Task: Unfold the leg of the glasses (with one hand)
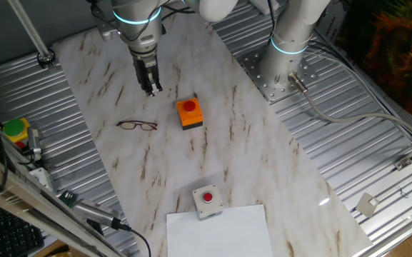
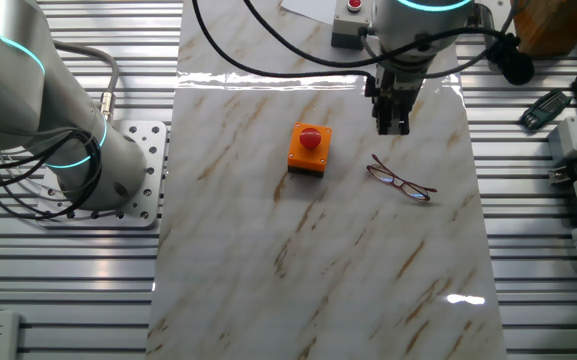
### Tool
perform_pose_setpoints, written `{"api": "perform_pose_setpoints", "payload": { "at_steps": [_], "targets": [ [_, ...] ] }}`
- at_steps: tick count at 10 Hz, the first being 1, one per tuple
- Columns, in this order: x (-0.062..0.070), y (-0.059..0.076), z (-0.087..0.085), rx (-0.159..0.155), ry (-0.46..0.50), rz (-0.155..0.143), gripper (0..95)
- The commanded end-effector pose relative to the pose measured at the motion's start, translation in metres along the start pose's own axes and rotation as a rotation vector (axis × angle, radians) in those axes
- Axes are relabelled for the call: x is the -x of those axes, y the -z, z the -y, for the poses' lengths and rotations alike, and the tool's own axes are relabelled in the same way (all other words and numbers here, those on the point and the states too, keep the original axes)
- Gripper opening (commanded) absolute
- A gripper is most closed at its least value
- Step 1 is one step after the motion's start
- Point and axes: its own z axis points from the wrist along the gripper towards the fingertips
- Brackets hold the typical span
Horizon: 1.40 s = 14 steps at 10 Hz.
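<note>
The glasses (image 1: 137, 126) lie flat on the marble tabletop, thin dark reddish wire frames with their legs folded in; in the other fixed view the glasses (image 2: 400, 180) sit right of the orange box. My gripper (image 1: 152, 90) hangs above the table, behind the glasses and apart from them, pointing straight down. Seen from the other side, the gripper (image 2: 392, 126) hovers just beyond the glasses' far end. Its fingers look pressed together with nothing between them.
An orange box with a red button (image 1: 189, 113) stands right of the glasses, also seen as the orange box (image 2: 309, 149). A grey button box (image 1: 208, 200) and a white sheet (image 1: 220, 232) lie near the front edge. A second arm's base (image 1: 288, 68) is bolted at the right.
</note>
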Motion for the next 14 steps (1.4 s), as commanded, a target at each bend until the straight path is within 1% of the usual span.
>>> {"api": "perform_pose_setpoints", "payload": {
  "at_steps": [1,2,5,14],
  "targets": [
    [-0.0013,0.0013,0.0009,0.005,0.005,-0.001,0.0],
    [-0.0015,0.0017,0.0012,0.01,0.008,-0.007,0.0],
    [-0.0014,0.0016,0.0013,0.008,0.011,-0.016,0.0],
    [-0.0013,0.0016,0.0017,0.01,-0.002,-0.012,0.0]
  ]
}}
